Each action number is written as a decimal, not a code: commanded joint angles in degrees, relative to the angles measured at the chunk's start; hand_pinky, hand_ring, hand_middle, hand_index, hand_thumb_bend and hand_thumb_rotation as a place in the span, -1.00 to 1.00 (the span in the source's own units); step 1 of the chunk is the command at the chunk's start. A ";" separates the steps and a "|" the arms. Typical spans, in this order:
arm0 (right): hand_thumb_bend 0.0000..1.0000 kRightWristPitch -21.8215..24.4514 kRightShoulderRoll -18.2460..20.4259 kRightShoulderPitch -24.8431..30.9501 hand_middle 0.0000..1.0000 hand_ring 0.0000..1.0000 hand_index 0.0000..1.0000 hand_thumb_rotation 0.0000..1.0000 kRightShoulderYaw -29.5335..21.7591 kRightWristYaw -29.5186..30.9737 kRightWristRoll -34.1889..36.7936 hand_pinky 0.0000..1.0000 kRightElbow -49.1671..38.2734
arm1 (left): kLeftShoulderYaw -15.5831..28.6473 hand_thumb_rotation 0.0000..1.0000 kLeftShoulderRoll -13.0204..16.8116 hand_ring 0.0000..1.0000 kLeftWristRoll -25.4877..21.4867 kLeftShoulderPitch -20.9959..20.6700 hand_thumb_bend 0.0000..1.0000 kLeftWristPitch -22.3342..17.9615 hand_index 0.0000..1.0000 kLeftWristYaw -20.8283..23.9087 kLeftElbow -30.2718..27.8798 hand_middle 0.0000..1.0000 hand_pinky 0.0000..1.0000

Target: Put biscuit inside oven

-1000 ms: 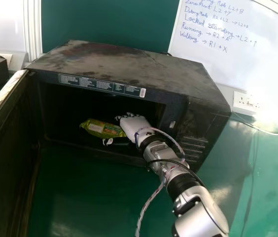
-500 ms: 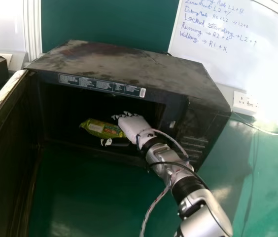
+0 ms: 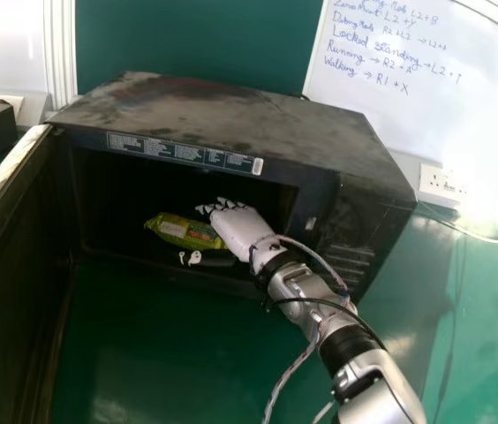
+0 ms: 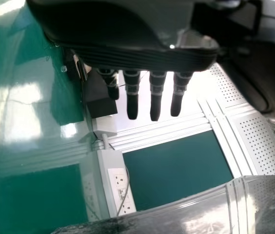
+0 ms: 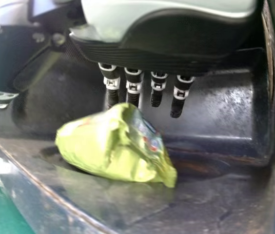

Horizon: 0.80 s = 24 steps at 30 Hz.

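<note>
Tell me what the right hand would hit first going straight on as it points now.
Most likely the oven's inner wall: the right hand points deeper inside, and the biscuit packet seems to lie beside that line, though depth there is unclear.

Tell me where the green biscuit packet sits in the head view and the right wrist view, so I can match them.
Head view: packet inside the oven, left of the right hand.
Right wrist view: packet beside the straight fingers, hiding some tips.
Shared landmark: the oven's dark interior.
</note>
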 commanded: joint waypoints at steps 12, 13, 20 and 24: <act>1.00 0.87 -6.74 7.96 0.84 0.83 0.84 -0.07 -3.88 1.64 1.34 0.84 -9.72 | 0.20 0.68 0.36 0.82 -0.06 0.17 1.00 -0.70 0.89 -0.27 -0.05 0.90 0.50; 1.00 0.96 -7.00 8.43 0.84 0.84 0.84 -0.08 -4.10 1.93 1.38 0.84 -10.50 | 0.21 0.68 0.32 0.82 -0.19 0.14 1.00 -0.74 0.89 -0.32 0.01 0.90 0.51; 1.00 1.60 -8.84 12.31 0.84 0.83 0.84 -0.07 -6.07 3.93 1.53 0.83 -17.01 | 0.15 0.71 0.48 0.83 0.08 0.14 1.00 -0.59 0.90 -0.28 -0.02 0.90 0.53; 1.00 1.76 -9.74 14.70 0.84 0.84 0.85 -0.05 -7.14 4.35 1.51 0.84 -20.51 | 0.12 0.70 0.60 0.83 0.20 0.08 1.00 -1.03 0.89 -0.45 0.40 0.88 0.54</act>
